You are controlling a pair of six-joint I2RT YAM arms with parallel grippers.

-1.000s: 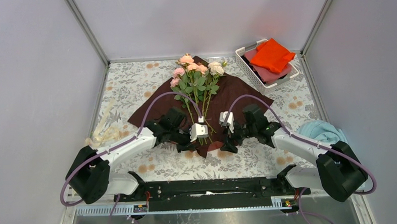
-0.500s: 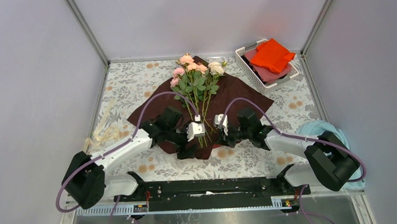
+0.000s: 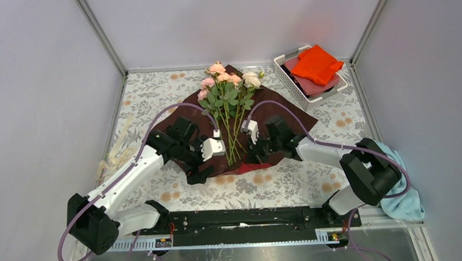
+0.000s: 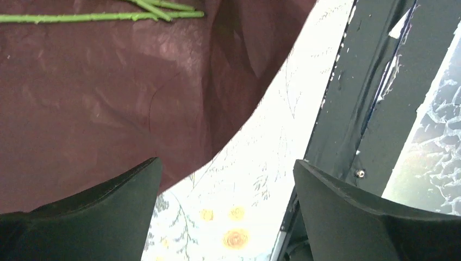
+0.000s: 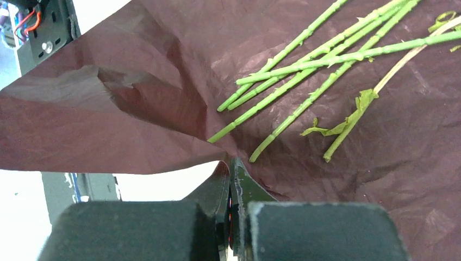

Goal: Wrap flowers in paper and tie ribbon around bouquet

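The flowers [image 3: 230,95] lie on the maroon paper [image 3: 277,105] spread over the surface [image 3: 151,101], blooms pointing far, stem ends near, while the right gripper [image 5: 234,166] is clamped on the paper's near edge and the left gripper [image 4: 224,176] is spread wide.

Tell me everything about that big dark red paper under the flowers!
The paper is a big, thin, crinkly dark red sheet, spread like a diamond on the flowery table. The flowers lie along its middle, with their green stems pointing to its near corner. The right claw is shut on the edge there and lifts it, so the paper folds up. The left claw hangs open over the near-left edge, not gripping it.
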